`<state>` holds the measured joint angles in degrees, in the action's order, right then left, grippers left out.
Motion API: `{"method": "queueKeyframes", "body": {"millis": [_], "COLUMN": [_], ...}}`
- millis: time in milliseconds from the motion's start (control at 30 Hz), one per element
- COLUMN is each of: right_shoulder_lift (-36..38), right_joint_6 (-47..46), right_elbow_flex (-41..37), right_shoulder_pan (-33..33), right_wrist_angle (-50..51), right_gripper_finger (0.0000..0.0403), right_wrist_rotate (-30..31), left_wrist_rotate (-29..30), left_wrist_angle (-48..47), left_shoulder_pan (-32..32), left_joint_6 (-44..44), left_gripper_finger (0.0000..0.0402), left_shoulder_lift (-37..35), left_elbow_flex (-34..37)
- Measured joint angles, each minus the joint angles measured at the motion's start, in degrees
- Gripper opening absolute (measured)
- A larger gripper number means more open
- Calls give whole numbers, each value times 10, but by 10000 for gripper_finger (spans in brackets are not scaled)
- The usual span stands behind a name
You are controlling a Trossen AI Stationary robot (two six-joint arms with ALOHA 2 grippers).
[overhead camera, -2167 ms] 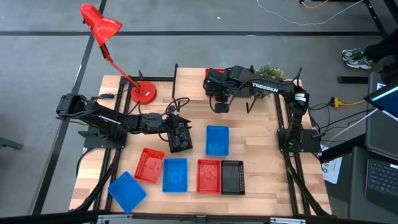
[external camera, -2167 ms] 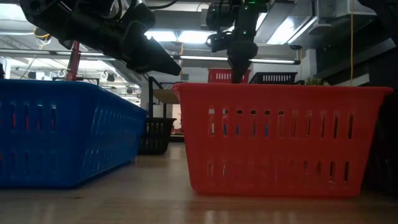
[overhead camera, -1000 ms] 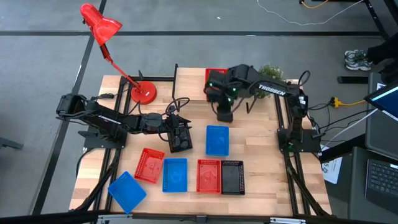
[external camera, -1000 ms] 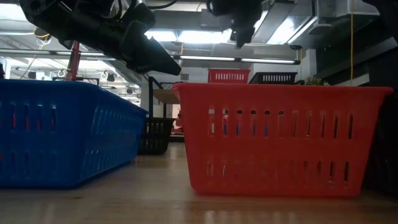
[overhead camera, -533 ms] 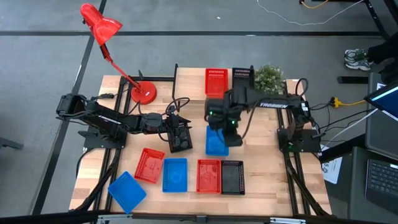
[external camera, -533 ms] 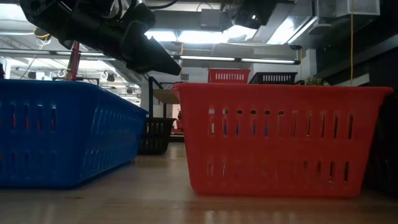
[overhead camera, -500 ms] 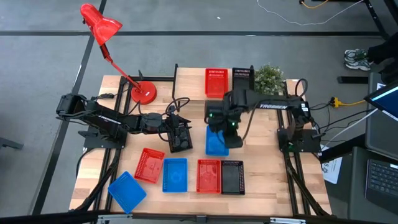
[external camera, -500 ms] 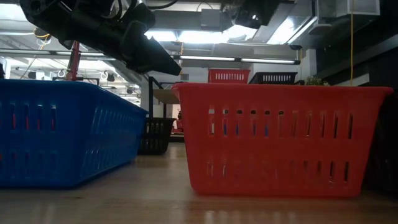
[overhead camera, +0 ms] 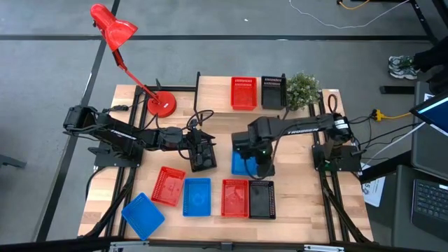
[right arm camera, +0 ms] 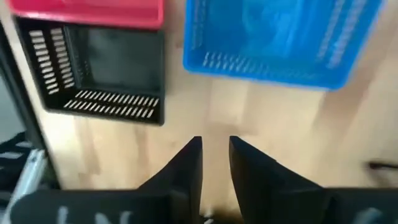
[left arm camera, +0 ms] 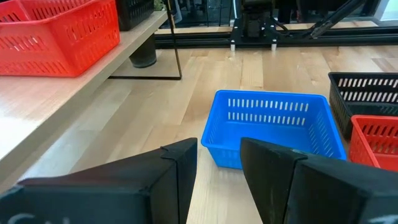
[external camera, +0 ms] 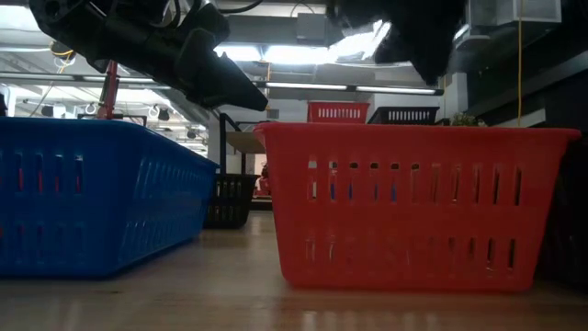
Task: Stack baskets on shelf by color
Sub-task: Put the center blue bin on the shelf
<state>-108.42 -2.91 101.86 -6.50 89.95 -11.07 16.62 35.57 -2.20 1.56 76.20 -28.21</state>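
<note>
On the shelf (overhead camera: 217,98) at the table's far edge stand a red basket (overhead camera: 243,93) and a black basket (overhead camera: 272,92). A blue basket (overhead camera: 240,164) rests on its base at mid-table. My right gripper (overhead camera: 262,168) hovers over that basket's right rim, pointing down. In the right wrist view its fingers are open (right arm camera: 215,146), above bare wood between the blue basket (right arm camera: 280,43) and a black basket (right arm camera: 99,68). My left gripper (overhead camera: 203,157), open (left arm camera: 219,149), stays left of the blue basket (left arm camera: 273,127), above a dark basket (external camera: 230,198).
Near the front edge sit a tilted red basket (overhead camera: 168,185), a blue one (overhead camera: 197,196), a red one (overhead camera: 235,197) and a black one (overhead camera: 261,199). Another blue basket (overhead camera: 143,215) lies at the near left corner. A red lamp (overhead camera: 159,103) and a plant (overhead camera: 302,87) flank the shelf.
My right arm has swung away from the shelf toward the table's near edge and now stands over the mid-table blue basket. With the arm gone, the red and black baskets on the shelf show in full.
</note>
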Motion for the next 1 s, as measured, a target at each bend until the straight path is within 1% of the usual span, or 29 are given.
{"method": "queueKeyframes", "body": {"millis": [67,233,400,600,700,767,833,900,1000], "right_shoulder_lift": [2,11,38,79,135,184,241,298,367], "right_joint_6": [2,-14,-59,-54,-59,-85,-130,-187,-249], "right_elbow_flex": [-30,-125,-226,-303,-347,-380,-407,-432,-465], "right_shoulder_pan": [-1,-1,-1,-5,-15,-20,-28,-40,-48], "right_wrist_angle": [0,-1,1,-1,0,0,1,-5,-45], "right_gripper_finger": [78,79,79,79,79,78,78,78,78], "right_wrist_rotate": [-25,-51,-51,-54,-63,-79,-81,-67,-50], "left_wrist_rotate": [3,7,7,7,7,7,7,7,7], "left_wrist_angle": [0,0,2,1,0,0,0,0,0], "left_shoulder_pan": [0,0,0,0,0,0,0,0,0], "left_joint_6": [0,-9,-30,-30,-30,-30,-30,-30,-30], "left_gripper_finger": [116,116,116,116,116,116,116,116,116], "left_shoulder_lift": [0,0,0,0,0,0,0,0,0], "left_elbow_flex": [0,0,0,0,0,0,0,0,0]}}
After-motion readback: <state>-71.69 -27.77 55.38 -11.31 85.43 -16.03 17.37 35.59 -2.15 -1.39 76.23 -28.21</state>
